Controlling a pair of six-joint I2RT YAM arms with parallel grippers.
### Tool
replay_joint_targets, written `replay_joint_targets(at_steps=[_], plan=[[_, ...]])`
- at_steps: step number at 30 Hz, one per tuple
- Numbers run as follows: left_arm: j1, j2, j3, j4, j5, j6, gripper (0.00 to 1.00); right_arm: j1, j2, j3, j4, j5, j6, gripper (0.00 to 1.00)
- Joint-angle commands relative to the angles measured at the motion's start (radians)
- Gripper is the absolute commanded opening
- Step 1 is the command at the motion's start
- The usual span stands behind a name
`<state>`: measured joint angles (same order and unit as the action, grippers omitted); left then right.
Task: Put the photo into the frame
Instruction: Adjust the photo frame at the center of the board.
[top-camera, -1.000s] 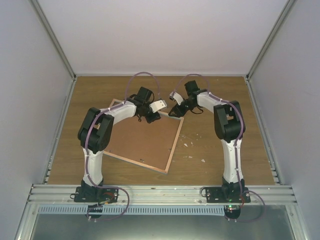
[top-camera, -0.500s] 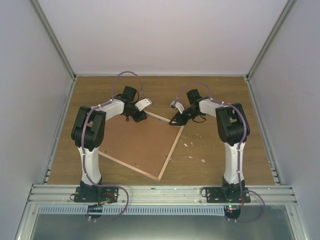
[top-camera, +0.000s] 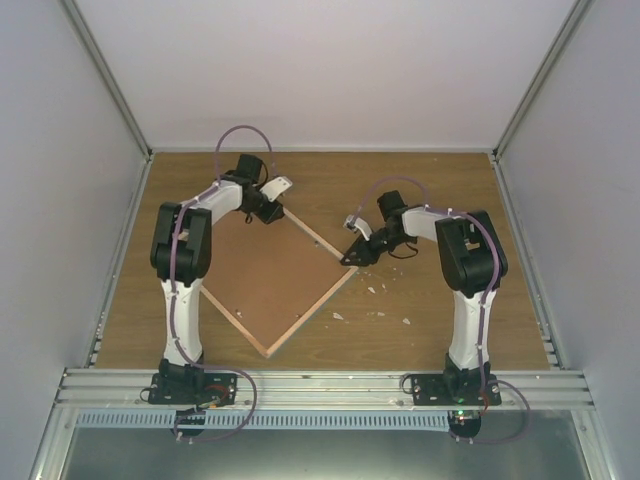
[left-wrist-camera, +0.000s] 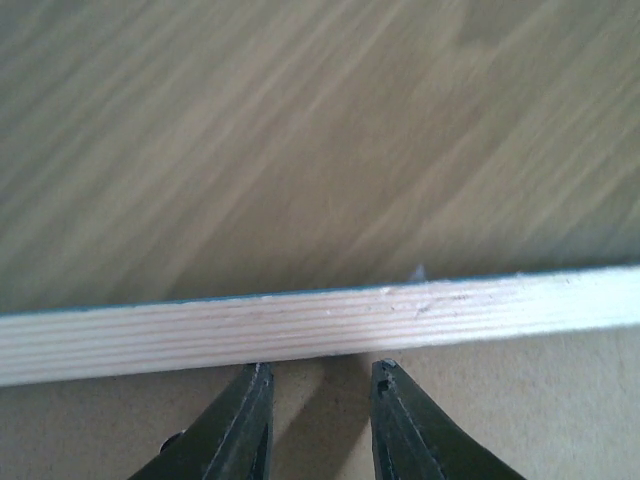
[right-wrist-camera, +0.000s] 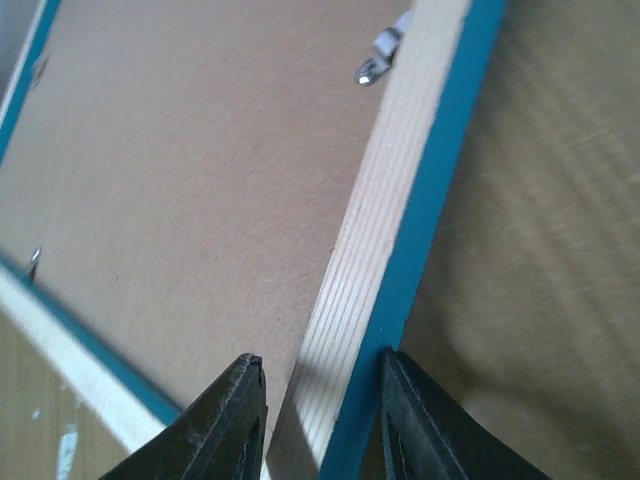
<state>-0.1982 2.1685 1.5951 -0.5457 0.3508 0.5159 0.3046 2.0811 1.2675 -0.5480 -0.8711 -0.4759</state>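
The frame lay back-up. The right gripper clamped its right rail. The left gripper stood parted at the same rail, holding nothing.

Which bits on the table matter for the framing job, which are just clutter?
Job: the frame, back up; right gripper pinching its rail; left gripper at the same rail. The photo is not in view.
Lying about: small white scraps on the table.
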Motion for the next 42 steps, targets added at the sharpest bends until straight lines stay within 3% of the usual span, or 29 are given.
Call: replay_joint_targets(at_steps=[1, 7, 14, 18, 22, 24, 28, 34, 42], plan=[[-0.076, 0.091, 0.078, 0.009, -0.003, 0.02, 0.3, 0.036, 0.025, -0.041, -0.136, -0.054, -0.072, 0.34], [-0.17, 0.104, 0.067, -0.004, 0.068, 0.062, 0.3, 0.074, 0.034, -0.037, -0.226, -0.137, -0.176, 0.37], [-0.193, -0.085, -0.169, -0.014, 0.269, 0.168, 0.28, 0.096, 0.026, -0.063, -0.304, -0.242, -0.26, 0.4], [-0.194, -0.249, -0.35, 0.024, 0.279, 0.205, 0.29, 0.074, -0.032, -0.095, -0.145, -0.219, -0.12, 0.4], [-0.219, -0.368, -0.493, 0.115, 0.215, 0.151, 0.35, 0.053, -0.122, -0.134, 0.163, -0.071, 0.154, 0.44], [-0.237, -0.4, -0.535, 0.171, 0.181, 0.091, 0.36, 0.053, -0.113, -0.113, 0.235, -0.047, 0.216, 0.43], [-0.286, -0.394, -0.561, 0.222, 0.096, -0.036, 0.37, 0.055, -0.014, -0.009, 0.229, -0.068, 0.274, 0.37], [-0.266, -0.417, -0.614, 0.278, 0.115, -0.127, 0.38, 0.081, 0.071, 0.055, 0.211, -0.145, 0.291, 0.38], [-0.183, -0.429, -0.585, 0.223, 0.168, -0.067, 0.37, 0.15, 0.066, -0.091, 0.169, -0.231, 0.222, 0.32]])
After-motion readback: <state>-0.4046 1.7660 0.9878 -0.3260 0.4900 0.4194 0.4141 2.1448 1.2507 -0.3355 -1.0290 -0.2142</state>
